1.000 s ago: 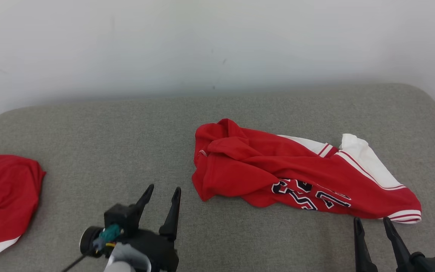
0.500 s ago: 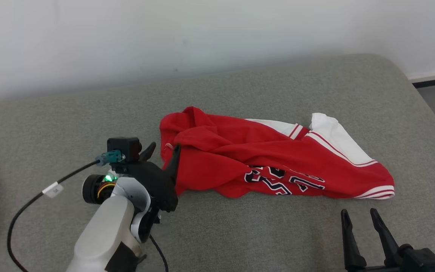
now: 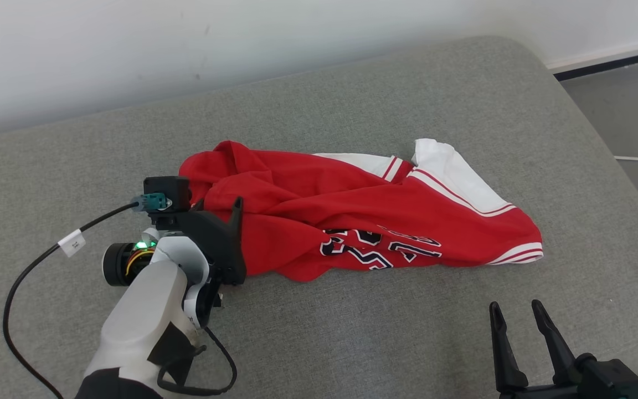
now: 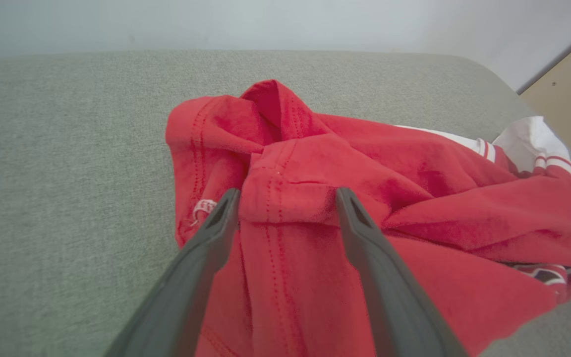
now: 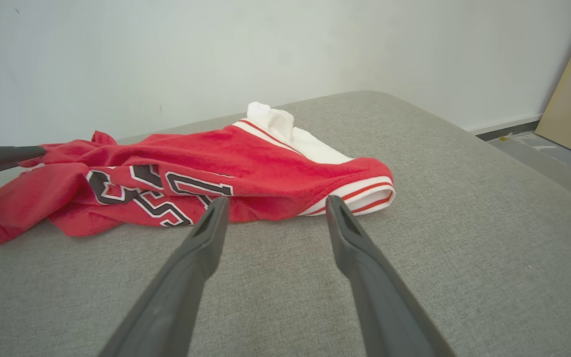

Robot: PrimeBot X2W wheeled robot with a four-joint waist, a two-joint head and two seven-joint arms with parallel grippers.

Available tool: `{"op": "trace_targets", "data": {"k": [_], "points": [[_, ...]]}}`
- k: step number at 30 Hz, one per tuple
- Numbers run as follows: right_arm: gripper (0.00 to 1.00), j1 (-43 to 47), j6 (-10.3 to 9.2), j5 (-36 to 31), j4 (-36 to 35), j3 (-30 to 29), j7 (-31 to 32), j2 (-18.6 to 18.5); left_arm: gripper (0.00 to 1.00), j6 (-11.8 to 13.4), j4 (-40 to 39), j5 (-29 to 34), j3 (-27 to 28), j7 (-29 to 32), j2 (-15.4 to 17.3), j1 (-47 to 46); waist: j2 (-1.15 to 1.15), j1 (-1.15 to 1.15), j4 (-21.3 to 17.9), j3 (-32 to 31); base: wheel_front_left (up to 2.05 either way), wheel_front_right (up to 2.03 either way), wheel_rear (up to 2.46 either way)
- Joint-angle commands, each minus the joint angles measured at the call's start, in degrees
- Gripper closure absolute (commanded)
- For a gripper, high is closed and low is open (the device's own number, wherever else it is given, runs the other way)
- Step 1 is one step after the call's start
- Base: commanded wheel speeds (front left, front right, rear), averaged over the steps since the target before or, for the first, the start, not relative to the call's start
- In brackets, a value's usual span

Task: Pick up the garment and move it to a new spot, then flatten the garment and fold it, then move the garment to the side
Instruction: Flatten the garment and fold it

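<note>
Garment (image 3: pixel 352 221) lay bunched at the middle of the cushion (image 3: pixel 363 349), your left gripper (image 4: pixel 288 192) open astride a thick fold and right gripper (image 3: pixel 515 305) open nearer the cushion's front; a shallow pinch could have slipped off.

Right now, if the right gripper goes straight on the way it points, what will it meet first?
Probably the garment: the open right gripper aims at its near red edge, beside the striped hem. Bare cushion lies between them, and depth is unclear.
</note>
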Motion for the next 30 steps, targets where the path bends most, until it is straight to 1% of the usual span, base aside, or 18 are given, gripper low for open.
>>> {"op": "trace_targets", "data": {"k": [1,3,5,7,8,9,10,15,19,24,30], "points": [[0.0,-0.4,0.05,0.2,0.1,0.0,-0.2,0.0,0.0,0.3,0.6,0.1,-0.1,-0.4,0.0,-0.9,-0.01,-0.01,-0.2,0.3,0.0,0.0,0.0],[0.0,-0.7,0.05,0.1,0.3,0.3,-0.1,0.0,0.0,0.8,1.7,0.5,-0.2,-0.8,0.1,-1.4,-0.01,-0.01,-0.2,0.3,0.0,0.0,0.0],[0.0,-0.9,0.05,0.2,0.3,0.5,-0.1,0.0,0.0,0.8,2.5,0.5,-0.2,-1.4,0.1,-2.1,-0.01,-0.01,-0.2,0.5,0.0,0.0,0.0],[0.0,-1.2,0.05,0.4,0.3,0.5,-0.2,0.0,0.0,0.4,3.2,0.2,-0.5,-1.6,0.1,-2.7,-0.01,-0.01,0.0,0.7,0.0,0.0,0.0],[0.0,-1.3,0.05,0.5,0.3,0.5,-0.2,0.0,0.03,-0.1,3.6,0.0,-0.8,-1.3,0.1,-2.8,-0.01,-0.01,0.1,0.8,0.0,0.0,0.0],[0.0,-1.3,0.05,0.6,0.4,0.6,-0.3,0.0,0.76,-0.2,4.0,-0.2,-1.0,-1.0,0.1,-3.0,-0.01,-0.01,0.2,0.8,0.0,0.0,0.0],[0.0,-1.3,0.05,0.8,0.4,0.6,-0.3,0.0,1.0,-0.6,4.2,-0.3,-1.2,-0.9,0.1,-3.2,-0.01,-0.01,0.2,0.9,0.0,0.0,0.0],[0.0,-1.7,0.05,0.9,0.6,0.3,-0.4,0.0,1.0,-1.4,5.3,-1.6,-2.2,-0.6,0.0,-3.8,-0.01,-0.01,0.8,1.1,0.0,0.0,0.0],[0.0,-1.6,0.05,1.1,0.9,-0.3,-0.5,0.0,1.0,-1.9,4.9,-3.5,-3.2,-1.0,0.0,-3.5,-0.01,-0.01,2.0,0.8,0.0,0.0,0.0],[0.0,-1.3,0.05,1.3,1.1,-0.3,-0.7,-0.1,1.0,-1.9,4.0,-5.9,-3.5,-2.5,0.0,-2.1,-0.01,-0.01,3.6,0.1,0.0,0.0,0.0],[0.0,-0.4,0.05,1.1,1.2,-1.1,-0.7,0.0,1.0,-1.5,-0.3,-9.6,-3.4,-6.6,0.0,2.1,-0.01,-0.01,6.9,-1.4,0.0,0.0,0.0]]}}
